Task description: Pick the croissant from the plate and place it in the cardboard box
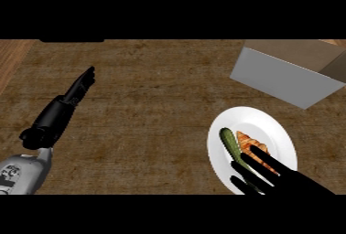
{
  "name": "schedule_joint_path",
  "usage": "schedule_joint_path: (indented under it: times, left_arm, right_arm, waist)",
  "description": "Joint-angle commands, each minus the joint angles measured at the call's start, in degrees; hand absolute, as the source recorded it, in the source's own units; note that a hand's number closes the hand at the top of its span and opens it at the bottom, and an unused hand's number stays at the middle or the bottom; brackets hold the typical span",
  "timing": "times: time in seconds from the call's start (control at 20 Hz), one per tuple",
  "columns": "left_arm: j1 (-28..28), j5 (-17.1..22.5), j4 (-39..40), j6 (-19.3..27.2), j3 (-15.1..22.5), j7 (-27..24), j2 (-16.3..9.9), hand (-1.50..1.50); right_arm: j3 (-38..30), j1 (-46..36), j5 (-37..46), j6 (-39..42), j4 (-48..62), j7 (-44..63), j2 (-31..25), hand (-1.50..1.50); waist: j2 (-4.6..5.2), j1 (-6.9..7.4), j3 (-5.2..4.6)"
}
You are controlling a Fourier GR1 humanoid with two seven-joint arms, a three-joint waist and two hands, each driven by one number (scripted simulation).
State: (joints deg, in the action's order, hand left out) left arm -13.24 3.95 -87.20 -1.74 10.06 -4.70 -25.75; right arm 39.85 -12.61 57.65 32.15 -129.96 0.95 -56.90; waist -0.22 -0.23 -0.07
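Observation:
A white plate [260, 119] lies on the counter at the lower right. On it rest a golden-brown croissant [251, 141] and, just left of it, a green vegetable [230, 142]. My right hand [283, 177] comes in from the lower right with straight fingers [260, 156] lying over the croissant's near end and the plate's near half; it is open and holds nothing. The cardboard box [287, 77] stands at the upper right, beyond the plate, its grey side facing me. At the left my left hand [79, 87] rests open, fingers pointing away.
The brown counter top [155, 105] stretches wide between the two hands. A lighter wooden strip [12, 59] runs along the far left edge. The box's walls reach the right border.

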Motion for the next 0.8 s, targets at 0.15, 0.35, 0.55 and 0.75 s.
schedule_joint_path:
  times: [0.15,0.35,0.55,0.75]
  left_arm:
    - [-1.13,-0.94,-0.68,-1.56,-1.36,2.16,1.68,0.00]
    - [2.62,-4.18,-2.12,-0.79,-0.87,-0.62,3.13,0.00]
    - [2.18,-3.78,1.25,-3.32,-2.15,-2.46,3.58,0.00]
    - [1.76,-3.93,1.59,-4.97,-4.64,-2.98,3.56,0.00]
  right_arm:
    - [7.54,2.73,11.32,6.38,1.57,7.82,9.16,-1.50]
    - [7.61,5.39,14.68,3.92,6.50,6.80,11.41,-1.50]
    - [9.43,2.47,20.95,1.23,12.19,6.04,15.11,-1.50]
    - [8.15,10.34,23.79,-3.43,8.58,6.33,12.08,-1.50]
  waist:
    - [0.19,0.18,0.06]
    - [0.17,0.35,0.07]
    - [0.24,0.41,0.07]
    - [0.17,-0.03,0.08]
